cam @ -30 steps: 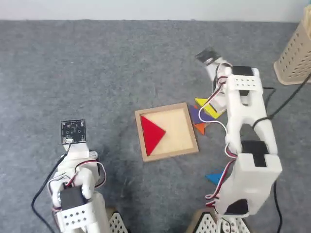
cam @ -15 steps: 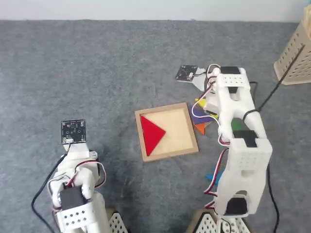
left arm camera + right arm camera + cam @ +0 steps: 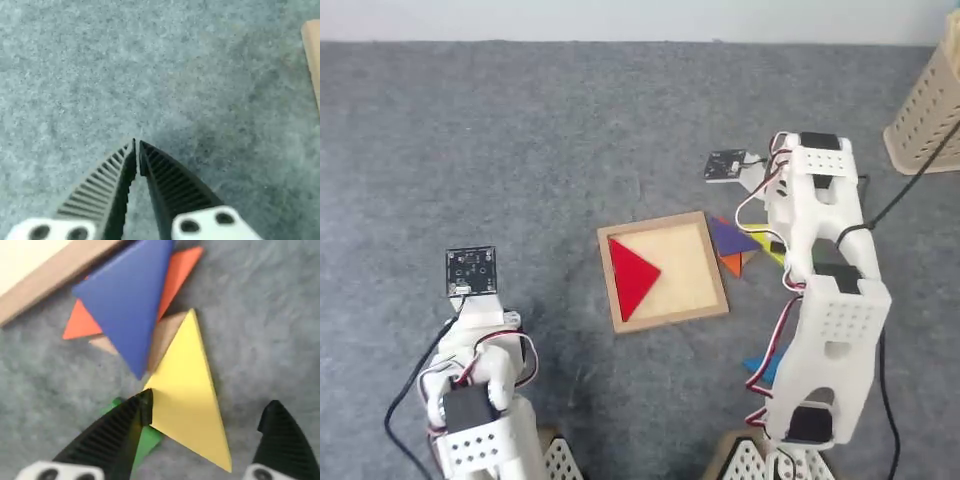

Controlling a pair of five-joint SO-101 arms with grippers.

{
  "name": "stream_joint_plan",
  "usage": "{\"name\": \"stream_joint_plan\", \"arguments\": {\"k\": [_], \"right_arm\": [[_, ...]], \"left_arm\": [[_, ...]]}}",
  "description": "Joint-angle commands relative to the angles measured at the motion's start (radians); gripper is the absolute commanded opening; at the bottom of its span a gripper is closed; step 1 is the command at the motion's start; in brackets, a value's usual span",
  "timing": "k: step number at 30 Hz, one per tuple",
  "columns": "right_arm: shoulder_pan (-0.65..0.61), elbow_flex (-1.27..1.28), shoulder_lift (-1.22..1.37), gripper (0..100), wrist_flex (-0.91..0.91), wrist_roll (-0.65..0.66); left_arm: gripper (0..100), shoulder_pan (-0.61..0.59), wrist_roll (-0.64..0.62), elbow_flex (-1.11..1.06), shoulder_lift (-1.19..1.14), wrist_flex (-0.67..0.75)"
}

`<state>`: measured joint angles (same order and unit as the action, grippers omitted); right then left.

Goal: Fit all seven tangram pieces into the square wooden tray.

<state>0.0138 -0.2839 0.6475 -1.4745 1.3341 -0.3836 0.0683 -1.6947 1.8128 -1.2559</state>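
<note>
The square wooden tray lies mid-table with a red triangle in its left half. Just right of it sits a pile of pieces: a purple triangle on an orange piece, a yellow triangle, a bare wooden piece and a green piece. My right gripper is open directly over the yellow triangle, one finger at each side. A light blue piece peeks from under the right arm. My left gripper is shut over bare carpet at the front left.
A perforated beige container stands at the back right corner. Grey carpet covers the table. The tray's corner shows at the left wrist view's margin.
The right arm swung its wrist left and then settled back over the pile of pieces; the purple triangle now shows uncovered. The left arm has not moved.
</note>
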Motion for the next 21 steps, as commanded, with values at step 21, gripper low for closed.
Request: {"name": "stream_joint_plan", "arguments": {"k": [21], "right_arm": [[0.064, 0.068, -0.292, 34.0, -0.094, -0.104]], "left_arm": [[1, 0.003, -0.008, 0.008, 0.014, -0.008]]}}
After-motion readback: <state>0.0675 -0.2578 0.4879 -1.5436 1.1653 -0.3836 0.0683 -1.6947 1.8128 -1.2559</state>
